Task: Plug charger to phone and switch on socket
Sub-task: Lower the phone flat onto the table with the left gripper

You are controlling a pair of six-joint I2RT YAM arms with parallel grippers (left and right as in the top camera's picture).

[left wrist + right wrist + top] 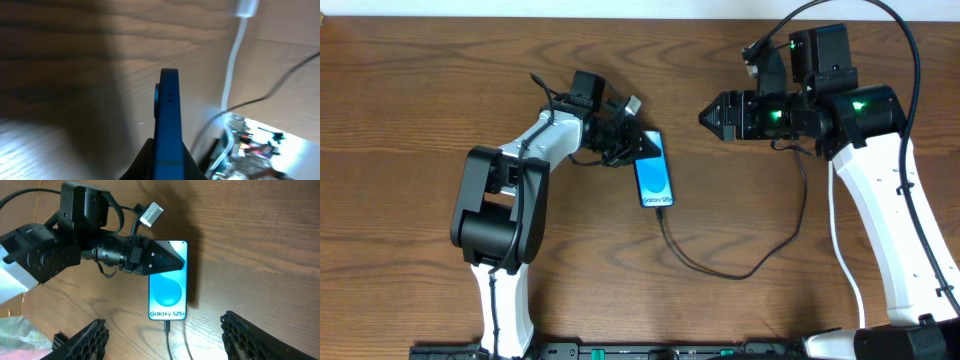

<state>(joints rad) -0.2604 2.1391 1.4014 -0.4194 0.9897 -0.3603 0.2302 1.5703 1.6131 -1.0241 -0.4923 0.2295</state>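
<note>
Charger [740,272] appearing seated in phone [654,172]; socket switch coming next.
I am holding the phone near mid-table, toward the far edge, with the left gripper [623,140] clamped on its top end. The cable is running from the Galaxy end toward the right edge. The right gripper [712,117] is hovering spread and empty; I am needing it on the socket, which I cannot make out.
</note>
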